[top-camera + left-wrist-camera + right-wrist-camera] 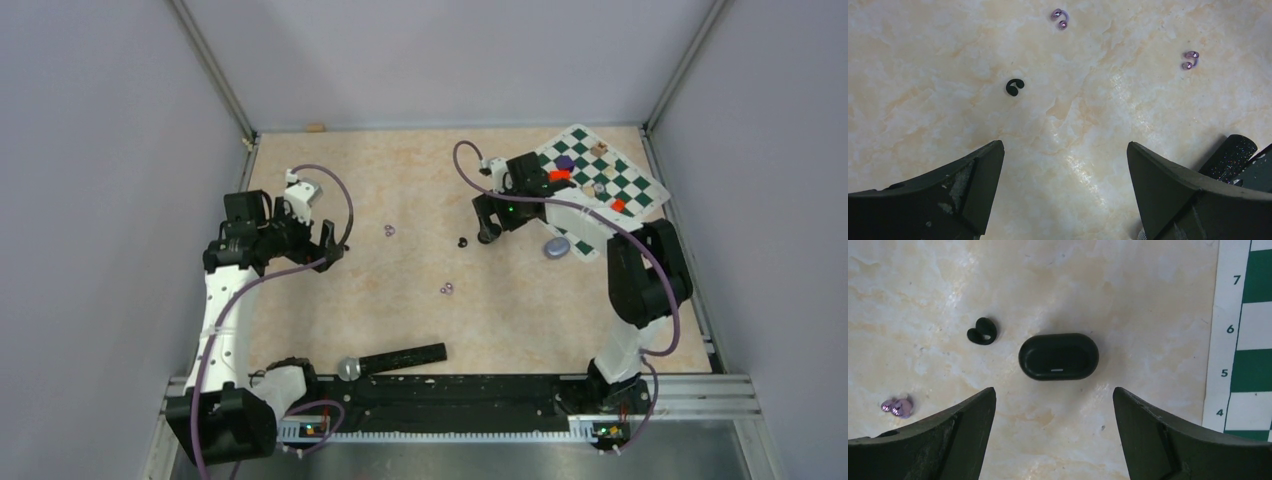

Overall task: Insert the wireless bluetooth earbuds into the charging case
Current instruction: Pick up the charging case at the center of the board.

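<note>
Both pairs of fingers apart (nothing held): left gripper (1064, 145), right gripper (1053, 390). An off-centre closure could skid case (1058, 356) against black bud (982, 331).

2 lilac earbuds (1060, 18), 2 black earbuds (1015, 86) — 2 oval cases (1058, 356).

green-white chessboard (632, 185) with coloured blocks (560, 175), black rod (405, 356) on beige table (400, 290)
</note>
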`<state>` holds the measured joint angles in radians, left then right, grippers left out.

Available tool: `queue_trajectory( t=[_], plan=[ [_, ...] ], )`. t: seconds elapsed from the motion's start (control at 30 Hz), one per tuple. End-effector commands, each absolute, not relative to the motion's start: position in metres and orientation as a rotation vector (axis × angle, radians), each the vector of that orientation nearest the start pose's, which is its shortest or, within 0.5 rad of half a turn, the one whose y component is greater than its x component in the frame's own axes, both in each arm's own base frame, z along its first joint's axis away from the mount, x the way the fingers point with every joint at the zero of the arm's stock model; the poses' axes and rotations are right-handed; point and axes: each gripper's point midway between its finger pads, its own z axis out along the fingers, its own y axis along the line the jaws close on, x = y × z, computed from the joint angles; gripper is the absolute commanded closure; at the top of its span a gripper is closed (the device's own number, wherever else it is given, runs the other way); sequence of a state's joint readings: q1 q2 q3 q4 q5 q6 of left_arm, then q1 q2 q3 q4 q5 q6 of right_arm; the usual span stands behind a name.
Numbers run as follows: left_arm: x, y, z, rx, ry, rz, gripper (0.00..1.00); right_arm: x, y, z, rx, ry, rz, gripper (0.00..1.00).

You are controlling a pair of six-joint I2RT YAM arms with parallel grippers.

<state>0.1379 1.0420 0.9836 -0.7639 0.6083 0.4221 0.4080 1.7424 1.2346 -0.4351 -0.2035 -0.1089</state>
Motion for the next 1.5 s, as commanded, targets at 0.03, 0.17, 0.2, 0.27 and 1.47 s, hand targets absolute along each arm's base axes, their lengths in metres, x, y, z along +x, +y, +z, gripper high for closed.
queue_trajectory(
  t=[0.03,0.17,0.2,0.27,1.47],
  plan=[
    [0.28,-0.048,0.207,0.607,2.136,-0.406,0.01,0.406,0.205,0.08,-0.724,2.393,0.305,0.14],
    [0.28,-0.048,0.205,0.605,2.141,-0.409,0.01,0.413,0.213,0.077,-0.742,2.387,0.332,0.14],
    [0.281,-0.048,0.205,0.604,2.145,-0.407,0.01,0.415,0.214,0.077,-0.738,2.384,0.338,0.14],
    [0.281,-0.047,0.202,0.601,2.154,-0.407,0.01,0.417,0.216,0.073,-0.737,2.386,0.335,0.14],
    [0.279,-0.049,0.209,0.606,2.129,-0.41,0.01,0.384,0.205,0.079,-0.905,2.358,0.24,0.47]
  ],
)
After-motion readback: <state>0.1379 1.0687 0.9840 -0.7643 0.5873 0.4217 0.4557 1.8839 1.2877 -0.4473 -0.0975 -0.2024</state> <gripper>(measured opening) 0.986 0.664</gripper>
